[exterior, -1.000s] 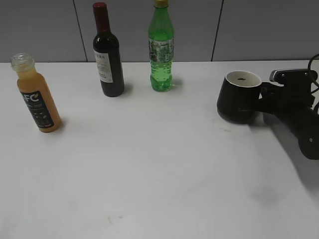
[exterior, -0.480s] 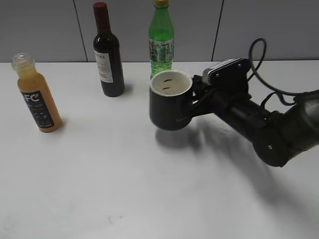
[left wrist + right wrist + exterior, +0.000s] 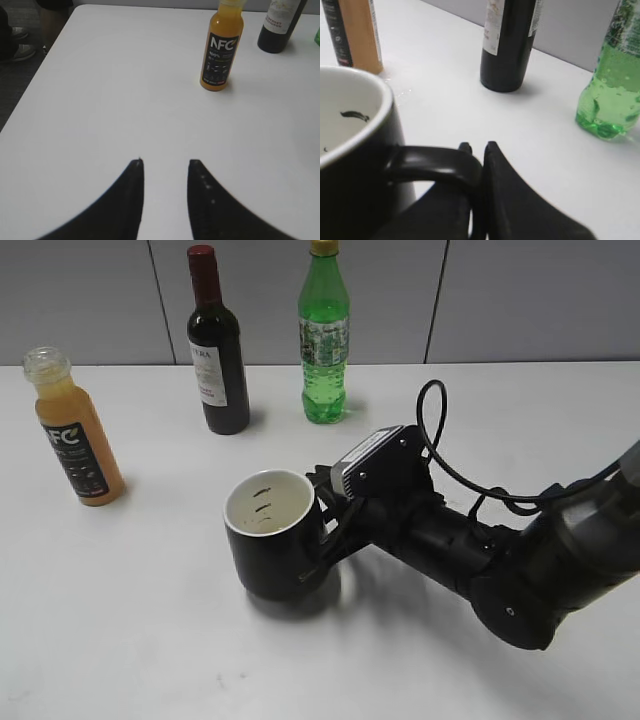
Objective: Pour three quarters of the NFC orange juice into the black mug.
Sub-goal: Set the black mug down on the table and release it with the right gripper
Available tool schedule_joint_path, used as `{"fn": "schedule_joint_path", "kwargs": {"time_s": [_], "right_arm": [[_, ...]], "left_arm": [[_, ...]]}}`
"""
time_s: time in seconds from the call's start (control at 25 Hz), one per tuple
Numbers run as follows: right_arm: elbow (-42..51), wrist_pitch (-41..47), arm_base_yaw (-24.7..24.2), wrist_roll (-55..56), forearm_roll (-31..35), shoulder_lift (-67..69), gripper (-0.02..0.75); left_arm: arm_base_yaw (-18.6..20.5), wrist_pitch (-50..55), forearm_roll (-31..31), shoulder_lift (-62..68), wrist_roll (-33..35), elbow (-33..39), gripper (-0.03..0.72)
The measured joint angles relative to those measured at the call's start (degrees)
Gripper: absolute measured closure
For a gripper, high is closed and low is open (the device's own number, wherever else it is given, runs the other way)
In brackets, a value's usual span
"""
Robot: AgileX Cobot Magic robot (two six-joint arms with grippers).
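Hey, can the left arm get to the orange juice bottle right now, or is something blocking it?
Probably yes. The left gripper is open and empty, and only bare table lies between it and the upright NFC orange juice. The wine bottle stands off to its side.

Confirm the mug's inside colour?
Cream-white inside the black mug, with small dark marks; clearest in the exterior view.

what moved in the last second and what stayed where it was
The right gripper, shut on the black mug's handle, carried the mug from the table's right edge leftward and nearer the camera, toward the middle. The NFC orange juice, wine bottle and green soda bottle stayed put.
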Motion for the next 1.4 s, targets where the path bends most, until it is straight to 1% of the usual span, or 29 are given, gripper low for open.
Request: {"fn": "schedule_joint_path", "kwargs": {"time_s": [0.24,0.48,0.64,0.92,1.12,1.2,1.32,1.36,1.4], "right_arm": [[0.2,0.0,0.2,-0.4,3.7,2.7,0.706],[0.2,-0.1,0.2,-0.5,4.7,2.7,0.706],[0.2,-0.5,0.2,-0.4,4.6,2.7,0.678],[1.3,-1.9,0.2,-0.3,5.0,2.7,0.504],[2.7,-2.3,0.2,-0.2,5.0,2.7,0.473],[3.3,-2.3,0.2,-0.2,5.3,2.7,0.436],[4.2,-2.4,0.2,-0.1,5.8,2.7,0.322],[4.4,-2.4,0.2,-0.1,5.8,2.7,0.259],[4.8,-2.4,0.2,-0.1,5.9,2.7,0.214]], "left_arm": [[0.0,0.0,0.0,0.0,0.0,0.0,0.449],[0.0,0.0,0.0,0.0,0.0,0.0,0.449],[0.0,0.0,0.0,0.0,0.0,0.0,0.449],[0.0,0.0,0.0,0.0,0.0,0.0,0.449],[0.0,0.0,0.0,0.0,0.0,0.0,0.449],[0.0,0.0,0.0,0.0,0.0,0.0,0.449],[0.0,0.0,0.0,0.0,0.0,0.0,0.449],[0.0,0.0,0.0,0.0,0.0,0.0,0.449],[0.0,0.0,0.0,0.0,0.0,0.0,0.449]]}}
